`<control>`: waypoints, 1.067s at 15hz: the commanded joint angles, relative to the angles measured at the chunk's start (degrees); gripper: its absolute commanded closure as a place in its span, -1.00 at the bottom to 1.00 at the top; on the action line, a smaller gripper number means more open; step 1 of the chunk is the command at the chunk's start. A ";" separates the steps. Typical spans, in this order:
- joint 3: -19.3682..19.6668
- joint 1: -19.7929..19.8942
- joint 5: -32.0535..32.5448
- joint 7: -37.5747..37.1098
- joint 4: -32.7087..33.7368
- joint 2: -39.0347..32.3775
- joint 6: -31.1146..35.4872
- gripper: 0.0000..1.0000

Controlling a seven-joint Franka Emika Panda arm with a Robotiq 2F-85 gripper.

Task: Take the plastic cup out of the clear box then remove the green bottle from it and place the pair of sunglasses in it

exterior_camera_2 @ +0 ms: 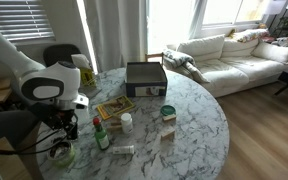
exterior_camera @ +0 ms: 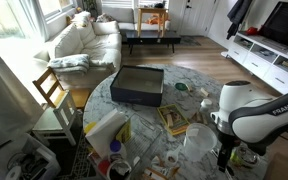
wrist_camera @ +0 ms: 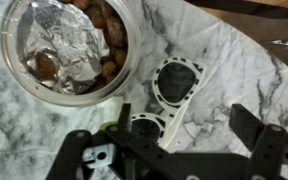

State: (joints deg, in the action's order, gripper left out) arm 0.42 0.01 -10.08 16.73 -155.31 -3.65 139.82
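Black two-finger gripper [wrist_camera: 169, 143] hovers, jaws spread, over white-framed sunglasses [wrist_camera: 174, 85] on the marble table [wrist_camera: 234, 70], apparently aligning to grasp. The tall translucent plastic cup [exterior_camera: 197, 140] stands nearby, outside the shallow dark box [exterior_camera: 137, 85].

White Franka arm, black pincer.
Arm [exterior_camera: 246, 112]: rounded glossy white shells, dark bands at joints, white "FRANKA" lettering on the side; pincer [wrist_camera: 169, 140]: matte black angular linkage bars.

White lettering reading "FRANKA" runs along the white robot arm [exterior_camera: 276, 110], on the link above the jaws; no other text is legible.
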 commanded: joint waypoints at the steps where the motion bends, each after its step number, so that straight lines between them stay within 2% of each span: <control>1: -0.02 0.57 2.23 -1.49 0.23 -2.28 2.36 -1.00; 5: -0.21 0.74 2.28 -1.80 0.47 -4.03 3.78 -0.98; 6: -0.24 0.80 2.23 -1.77 0.51 -4.36 4.06 -0.89; 7: -0.27 0.87 2.16 -1.70 0.58 -4.69 4.24 -0.79; 9: -0.34 1.00 1.96 -1.56 0.75 -5.16 4.31 -0.24; 10: -0.37 1.04 1.93 -1.53 0.84 -5.31 4.32 -0.04; 13: -0.37 1.37 1.94 -1.42 1.20 -5.17 4.23 0.41; 15: -0.33 1.65 1.78 -1.13 1.33 -4.70 3.96 0.59; 16: -0.27 1.80 1.70 -0.96 1.34 -4.43 3.72 0.56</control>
State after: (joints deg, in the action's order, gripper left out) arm 0.45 1.03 -8.80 16.03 -154.20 -7.65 142.85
